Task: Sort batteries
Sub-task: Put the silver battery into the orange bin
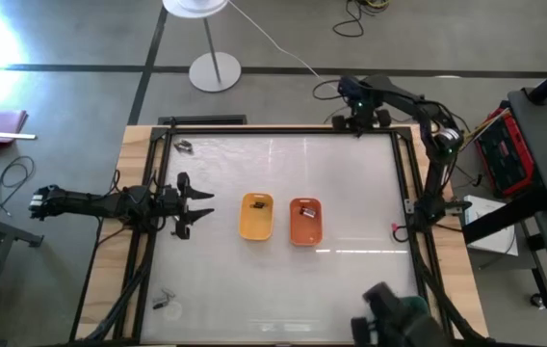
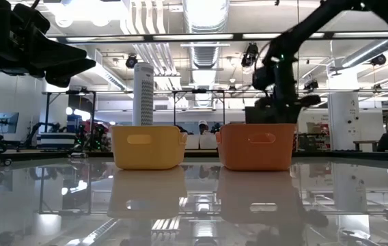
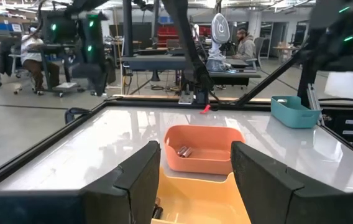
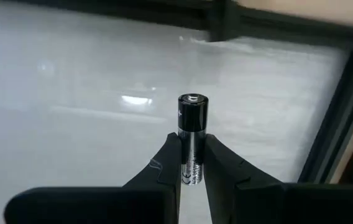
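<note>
My right gripper [image 4: 192, 163] is shut on a battery [image 4: 192, 124] with a black end and a silvery body. It hangs over the table's far edge [image 1: 355, 120], right of the middle. My left gripper [image 1: 195, 204] stands open at the table's left, just left of the yellow tray [image 1: 256, 218], with nothing between its fingers [image 3: 140, 180]. Right of the yellow tray stands the orange tray [image 1: 304, 223]. Each tray holds a few batteries, seen in the yellow one [image 1: 258, 203] and the orange one [image 3: 184, 151]. Loose batteries lie at the far left [image 1: 185, 146] and the near left [image 1: 164, 303]. My right gripper pinches the battery's silvery half [image 4: 192, 158] between its two fingertips. The battery lies along the fingers, and its black end [image 4: 192, 107] sticks out past them. It is lifted clear of the table.
A teal tray [image 3: 294, 112] stands near the table's near right corner. A dark metal frame [image 1: 158, 135] runs around the glossy white table top. Bare table lies between the trays and the far edge.
</note>
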